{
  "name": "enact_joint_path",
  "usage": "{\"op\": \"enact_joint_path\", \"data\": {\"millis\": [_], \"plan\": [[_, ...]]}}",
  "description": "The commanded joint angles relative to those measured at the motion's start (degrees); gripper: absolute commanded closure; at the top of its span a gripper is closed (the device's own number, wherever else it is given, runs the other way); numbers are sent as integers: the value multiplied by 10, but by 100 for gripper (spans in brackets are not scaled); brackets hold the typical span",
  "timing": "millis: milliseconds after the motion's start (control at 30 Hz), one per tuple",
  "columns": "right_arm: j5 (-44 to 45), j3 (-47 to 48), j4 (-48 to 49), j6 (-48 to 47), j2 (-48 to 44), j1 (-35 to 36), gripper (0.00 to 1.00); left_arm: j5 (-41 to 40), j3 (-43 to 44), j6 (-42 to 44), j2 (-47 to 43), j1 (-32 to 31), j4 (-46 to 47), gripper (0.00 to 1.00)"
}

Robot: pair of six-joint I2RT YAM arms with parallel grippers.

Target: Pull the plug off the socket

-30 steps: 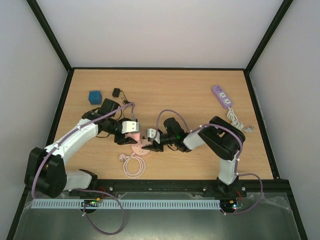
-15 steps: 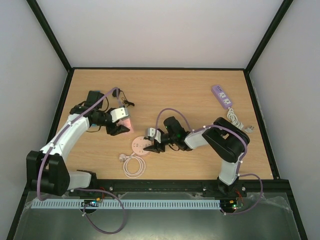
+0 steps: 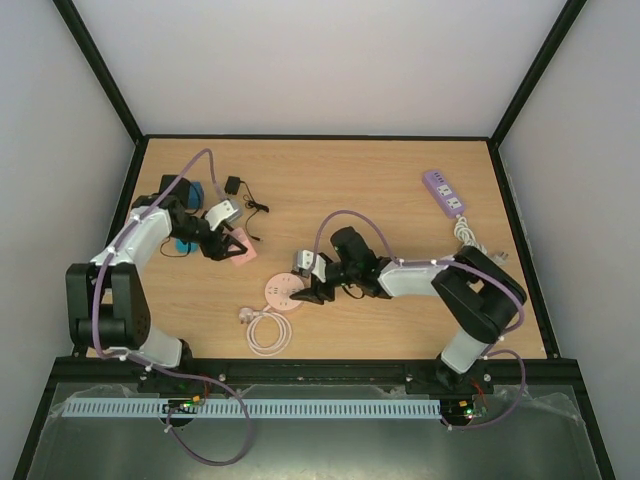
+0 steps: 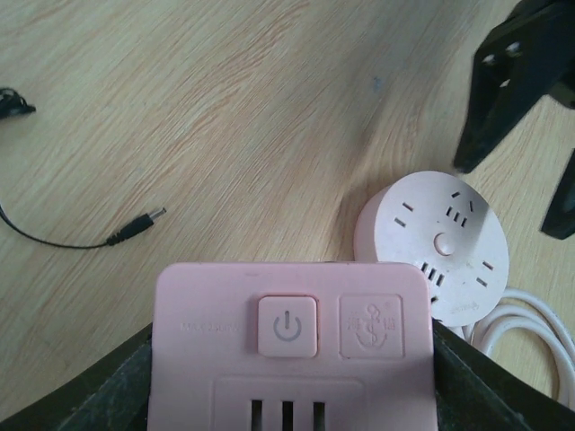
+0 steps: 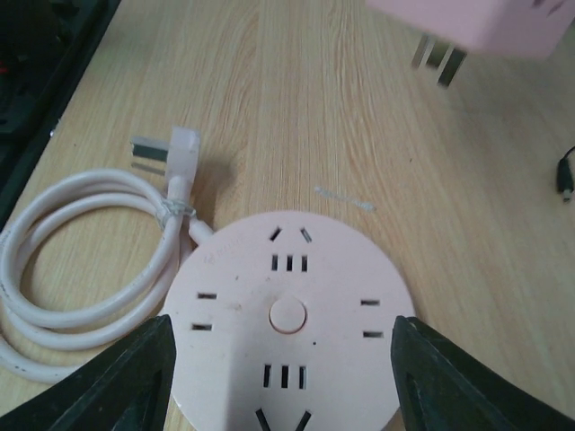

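Observation:
A pink square plug block (image 4: 287, 341) with a power button is clamped between my left gripper's (image 4: 292, 377) jaws. It is lifted off the table, its prongs (image 5: 438, 61) bare in the right wrist view. In the top view the plug (image 3: 240, 250) is up and to the left of the round pink socket (image 3: 282, 292). My right gripper (image 5: 283, 359) is open and off the round socket (image 5: 287, 314), which lies flat on the table. The socket's top slots are all free.
The socket's white cord (image 3: 265, 330) lies coiled near the front edge, its plug (image 5: 166, 148) loose. A black adapter (image 3: 232, 185) with a thin cable and barrel jack (image 4: 135, 224) lies at the back left beside a blue cube (image 3: 195, 191). A purple power strip (image 3: 443, 192) sits at the far right.
My left gripper has pulled the pink plug off the round socket and carried it left and toward the back. My right gripper has let go of the socket, which shifted little.

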Motion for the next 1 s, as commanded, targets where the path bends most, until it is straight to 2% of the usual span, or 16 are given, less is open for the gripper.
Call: {"op": "enact_joint_path", "data": {"millis": [0, 300, 967], "plan": [[3, 1, -39, -1, -50, 2, 35, 41, 25, -6, 33, 16, -29, 57], [16, -5, -98, -16, -118, 2, 34, 55, 47, -13, 112, 34, -46, 57], [16, -17, -93, -8, -125, 2, 32, 44, 71, -53, 203, 41, 2, 54]]}}
